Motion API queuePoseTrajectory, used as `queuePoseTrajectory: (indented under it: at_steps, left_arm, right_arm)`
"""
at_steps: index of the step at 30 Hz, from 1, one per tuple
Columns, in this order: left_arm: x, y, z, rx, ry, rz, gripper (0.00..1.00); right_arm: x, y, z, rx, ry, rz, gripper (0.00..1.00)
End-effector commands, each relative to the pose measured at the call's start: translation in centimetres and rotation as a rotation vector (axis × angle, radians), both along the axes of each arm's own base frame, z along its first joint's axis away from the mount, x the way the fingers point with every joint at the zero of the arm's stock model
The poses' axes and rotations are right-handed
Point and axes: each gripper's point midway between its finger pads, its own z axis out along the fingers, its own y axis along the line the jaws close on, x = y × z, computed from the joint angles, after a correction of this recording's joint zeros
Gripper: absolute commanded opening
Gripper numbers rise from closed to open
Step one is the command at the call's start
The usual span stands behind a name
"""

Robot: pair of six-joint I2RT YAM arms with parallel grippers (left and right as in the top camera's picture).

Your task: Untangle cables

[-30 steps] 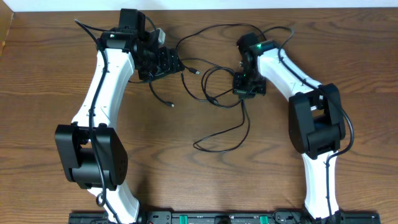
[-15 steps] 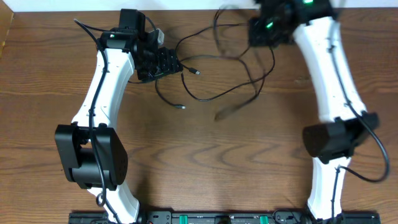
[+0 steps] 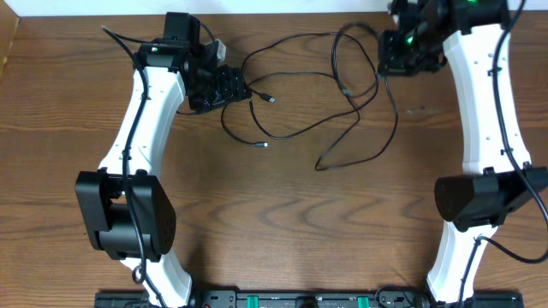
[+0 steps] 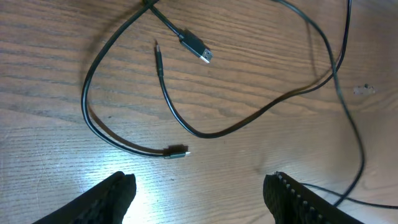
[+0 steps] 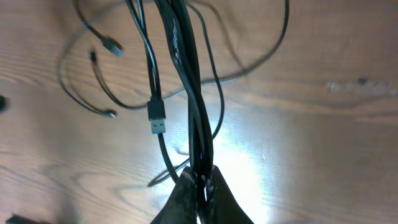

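Across a wooden table (image 3: 282,231), two white robot arms flanked a knot of thin black cables (image 5: 186,74). Both arms stretched toward 12 o'clock. The tangle sprawled between them at the 12 o'clock edge, its long axis running roughly 9 to 3 o'clock. The right gripper (image 5: 202,186) was clamped on a bunch of several strands, which trailed away toward 8 o'clock. The left gripper (image 4: 199,196) hung with its jaws apart, grasping nothing, above loose loops lying at about its 4 o'clock in the overhead view. This made it seem the nearer hand for the free ends. A USB plug (image 5: 157,123) dangled beside the held bunch, and a smaller plug (image 4: 177,152) lay on the wood beneath the open fingers (image 4: 118,193).
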Motion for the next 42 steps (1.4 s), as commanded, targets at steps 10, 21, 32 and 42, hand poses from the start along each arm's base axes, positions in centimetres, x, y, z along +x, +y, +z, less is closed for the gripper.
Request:
queuePoseTrajectory:
  at_steps: [10,21,32,42]
  left_arm:
    - [0.1,0.7,0.6,0.035,-0.032,-0.005,0.71]
    - [0.2,0.7,0.6,0.035,-0.034,-0.005,0.71]
    - [0.2,0.7,0.6,0.035,-0.035,-0.005,0.71]
    - [0.2,0.7,0.6,0.035,-0.034,-0.005,0.71]
  right_arm:
    - [0.1,2.7,-10.9,-0.05,0.072,0.176,0.01]
    - [-3.7,6.0,-17.7,-0.072,0.175,0.208,0.32]
    - [-1.5,5.9,-19.7,-0.192,0.061,0.1,0.61]
    - [-0.4,5.4,-21.0,-0.317,0.003,0.061,0.57]
